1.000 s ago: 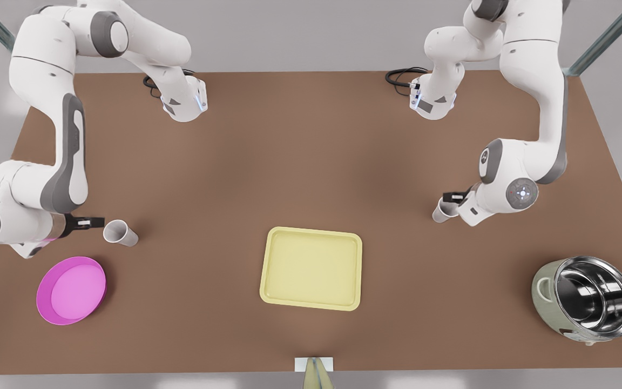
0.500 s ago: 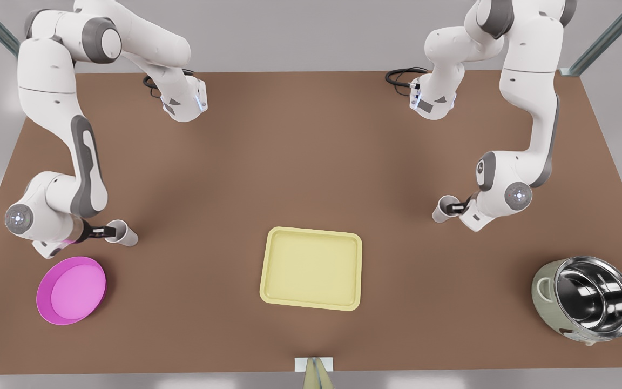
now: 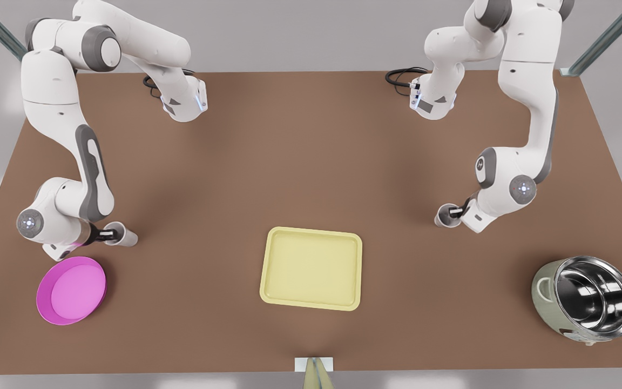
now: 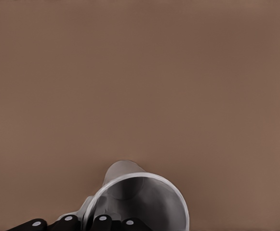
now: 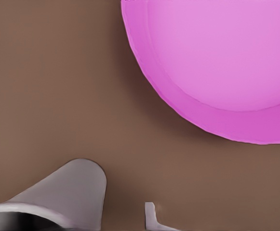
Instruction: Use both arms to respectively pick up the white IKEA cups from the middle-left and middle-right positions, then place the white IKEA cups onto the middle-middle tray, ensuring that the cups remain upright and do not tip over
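Both hands (image 3: 110, 235) (image 3: 455, 211) lowered onto cups (image 3: 122, 235).

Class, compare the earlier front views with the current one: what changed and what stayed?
The right gripper moved toward the front view's right, reaching the cup beside the pink bowl. The left gripper sank lower at the other cup. The tray, bowl and pot stayed put; the cups barely shifted, if at all.

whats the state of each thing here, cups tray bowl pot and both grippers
bowl: empty
pot: open, empty
tray: empty
cup by the bowl: upright on table, right gripper at its rim
other cup: upright on table, left gripper at its rim
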Motion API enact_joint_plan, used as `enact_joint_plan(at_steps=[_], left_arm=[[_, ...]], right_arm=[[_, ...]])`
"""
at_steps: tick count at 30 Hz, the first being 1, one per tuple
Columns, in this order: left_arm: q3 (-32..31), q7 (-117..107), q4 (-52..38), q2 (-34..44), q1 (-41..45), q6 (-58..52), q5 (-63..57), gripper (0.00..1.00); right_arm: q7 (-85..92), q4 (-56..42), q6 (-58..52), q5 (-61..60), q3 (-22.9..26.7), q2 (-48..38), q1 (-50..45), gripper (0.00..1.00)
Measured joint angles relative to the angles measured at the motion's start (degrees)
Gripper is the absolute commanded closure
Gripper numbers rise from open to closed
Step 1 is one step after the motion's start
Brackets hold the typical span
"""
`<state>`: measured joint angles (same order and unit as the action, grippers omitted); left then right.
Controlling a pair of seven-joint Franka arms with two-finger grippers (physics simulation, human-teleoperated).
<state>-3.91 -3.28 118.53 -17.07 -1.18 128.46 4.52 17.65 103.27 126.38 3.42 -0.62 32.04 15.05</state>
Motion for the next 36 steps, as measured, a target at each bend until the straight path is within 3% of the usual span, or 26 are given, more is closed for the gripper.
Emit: enact_joint_plan(at_steps=[5,7,15,23,26,27,29,31,36], left_arm=[[-1.36,-5.52,-28.4,-13.21,9.15,-5.03,2.12,0.79],[-1.42,-7.94,-35.01,-17.94,13.57,-5.82,2.23,0.79],[-1.93,-18.59,-43.92,-27.98,23.17,-2.21,2.27,0.79],[-2.51,-27.5,-45.83,-32.8,24.55,-0.06,2.38,0.79],[-2.65,-29.84,-45.82,-33.49,24.56,0.55,2.52,0.64],[-2.66,-30.49,-45.82,-33.67,24.57,0.77,2.6,0.43],[-2.67,-31.4,-45.81,-33.97,24.59,1.25,3.05,0.29],[-2.74,-31.91,-45.8,-33.87,24.48,1.71,3.76,0.02],[-2.81,-33.56,-45.7,-30.88,23.84,1.3,3.97,0.0]], right_arm=[[0.89,-0.21,-0.15,-0.26,-0.57,-0.55,-0.62,0.79],[0.97,-0.44,-0.53,-0.1,-1.33,-1.21,-0.64,0.79],[1.0,-3.09,-4.41,-0.15,-14.36,-3.15,-3.95,0.79],[-5.48,-16.76,-5.41,-6.31,-15.54,5.51,-20.93,0.79],[-10.99,-23.38,-4.94,-6.99,-15.54,10.29,-25.44,0.79],[-13.16,-26.17,-4.83,-7.08,-15.54,12.3,-26.95,0.79],[-17.56,-30.28,-4.65,-7.0,-15.22,14.93,-29.75,0.79],[-21.71,-32.46,-4.37,-6.81,-14.59,16.84,-32.04,0.79],[-30.46,-33.59,-3.11,-6.35,-11.46,19.37,-36.29,0.79]])
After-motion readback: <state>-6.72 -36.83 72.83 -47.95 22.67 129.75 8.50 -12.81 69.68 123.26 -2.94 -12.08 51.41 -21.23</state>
